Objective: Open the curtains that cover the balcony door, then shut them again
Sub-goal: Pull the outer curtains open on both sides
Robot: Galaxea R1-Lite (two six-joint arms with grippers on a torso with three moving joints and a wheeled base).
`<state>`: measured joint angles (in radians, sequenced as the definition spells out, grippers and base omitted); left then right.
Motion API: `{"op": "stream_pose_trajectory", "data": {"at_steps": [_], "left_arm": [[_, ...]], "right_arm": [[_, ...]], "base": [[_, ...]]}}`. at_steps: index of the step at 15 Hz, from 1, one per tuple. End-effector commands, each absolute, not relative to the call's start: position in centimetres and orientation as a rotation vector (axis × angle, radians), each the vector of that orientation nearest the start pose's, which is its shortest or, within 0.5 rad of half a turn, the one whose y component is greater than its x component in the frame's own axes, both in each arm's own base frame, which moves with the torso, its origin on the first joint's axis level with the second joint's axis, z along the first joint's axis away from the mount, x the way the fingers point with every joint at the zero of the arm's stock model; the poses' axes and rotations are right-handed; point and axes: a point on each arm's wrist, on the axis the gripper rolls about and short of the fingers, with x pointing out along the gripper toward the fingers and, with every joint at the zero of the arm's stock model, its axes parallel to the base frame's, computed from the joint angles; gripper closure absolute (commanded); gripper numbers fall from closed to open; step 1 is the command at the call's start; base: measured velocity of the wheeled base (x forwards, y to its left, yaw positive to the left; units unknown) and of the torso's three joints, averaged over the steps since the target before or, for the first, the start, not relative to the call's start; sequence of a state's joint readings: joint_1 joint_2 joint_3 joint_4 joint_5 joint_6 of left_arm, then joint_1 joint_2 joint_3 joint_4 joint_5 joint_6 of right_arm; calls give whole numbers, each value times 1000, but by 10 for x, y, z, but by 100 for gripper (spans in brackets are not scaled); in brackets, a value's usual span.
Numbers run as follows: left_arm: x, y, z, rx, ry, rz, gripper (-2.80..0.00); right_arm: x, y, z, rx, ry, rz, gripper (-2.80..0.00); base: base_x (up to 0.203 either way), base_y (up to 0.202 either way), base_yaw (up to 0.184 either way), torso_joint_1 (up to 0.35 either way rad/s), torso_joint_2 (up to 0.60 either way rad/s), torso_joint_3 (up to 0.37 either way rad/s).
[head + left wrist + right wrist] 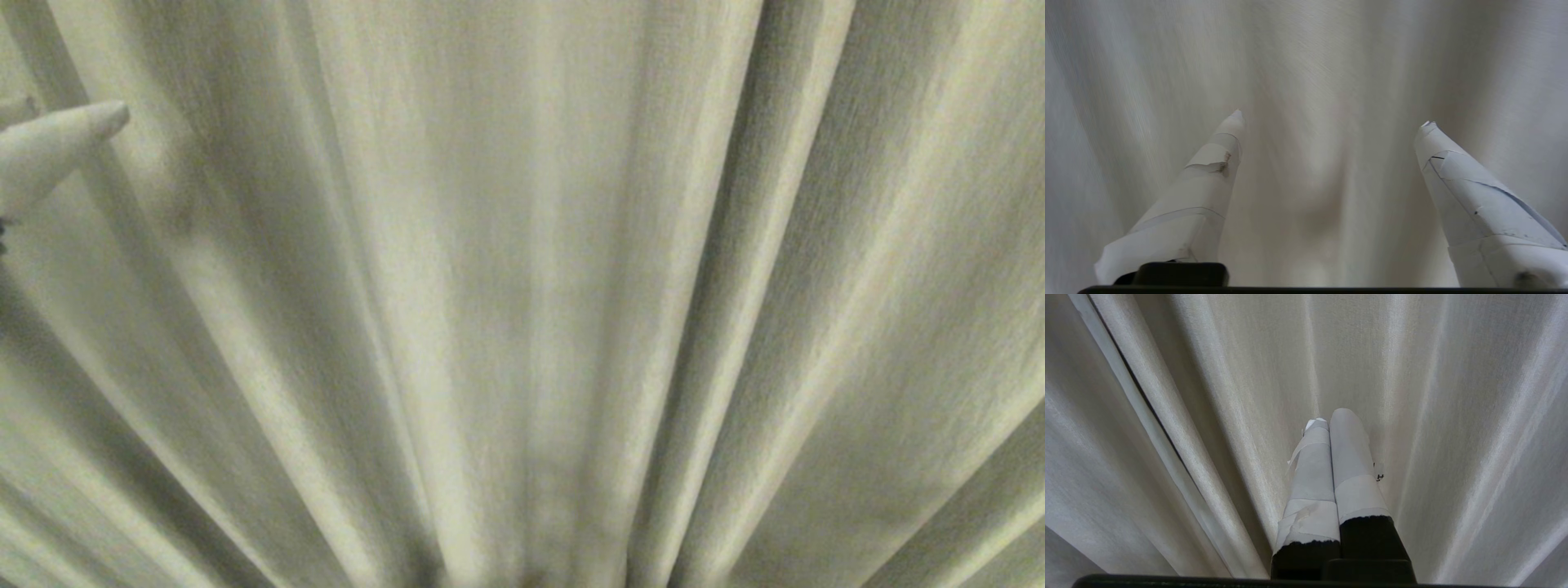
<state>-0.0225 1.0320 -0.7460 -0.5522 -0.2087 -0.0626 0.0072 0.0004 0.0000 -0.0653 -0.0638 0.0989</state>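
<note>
Your head view is filled edge to edge by the cream-white, thin woven curtains [522,310], hanging in many vertical pleats that fan outward toward the top of the picture. The weave shows as a fine grain, with bright ridges and soft grey shadows in the folds. You see nothing of the room here but this fabric; the balcony door, the floor and the hem are all hidden behind or below it.

Your left hand [1331,118] is raised in front of the curtains, its two white tape-wrapped fingers [1208,183] spread wide apart with nothing between them. Cloth lies ahead of the tips, slightly blurred, and you cannot tell whether the tips touch it. In the head view only one pale finger of that hand pokes in at the left edge, beside a shadowed pleat.

Your right hand [1331,416] points at the curtains too, its two taped fingers [1351,457] pressed together side by side, holding nothing. Their tips sit close against a pleat. On one side of that view a narrow dark line runs along the edge of a fold, where one layer of fabric overlaps another.
</note>
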Motion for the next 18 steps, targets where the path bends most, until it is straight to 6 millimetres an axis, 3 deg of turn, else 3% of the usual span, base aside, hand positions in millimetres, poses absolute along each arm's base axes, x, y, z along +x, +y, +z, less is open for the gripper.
{"op": "stream_pose_trajectory", "data": {"at_steps": [1, 7, 10, 11, 12, 14, 18], "left_arm": [[171, -6, 301, -43, -208, -223, -280], [252, -6, 336, -69, -300, -235, -280], [283, -7, 348, -64, -336, -240, -280], [291, -8, 350, -62, -345, -242, -154], [296, -9, 352, -59, -357, -247, 0], [306, -10, 353, -28, -369, -244, 0], [305, -8, 354, -18, -374, -237, 0]], "right_arm": [[-23, -2, 82, 102, -69, -53, 0], [-23, -2, 82, 102, -69, -53, 0], [-23, -2, 82, 102, -69, -53, 0], [-23, -2, 82, 102, -69, -53, 0], [-23, -2, 82, 102, -69, -53, 0], [-23, -2, 82, 102, -69, -52, 0], [-23, -2, 82, 102, -69, -53, 0]], "base": [[0, 0, 0, 0, 0, 0], [0, 0, 0, 0, 0, 0], [0, 0, 0, 0, 0, 0], [0, 0, 0, 0, 0, 0], [0, 0, 0, 0, 0, 0], [0, 0, 0, 0, 0, 0], [0, 0, 0, 0, 0, 0]]}}
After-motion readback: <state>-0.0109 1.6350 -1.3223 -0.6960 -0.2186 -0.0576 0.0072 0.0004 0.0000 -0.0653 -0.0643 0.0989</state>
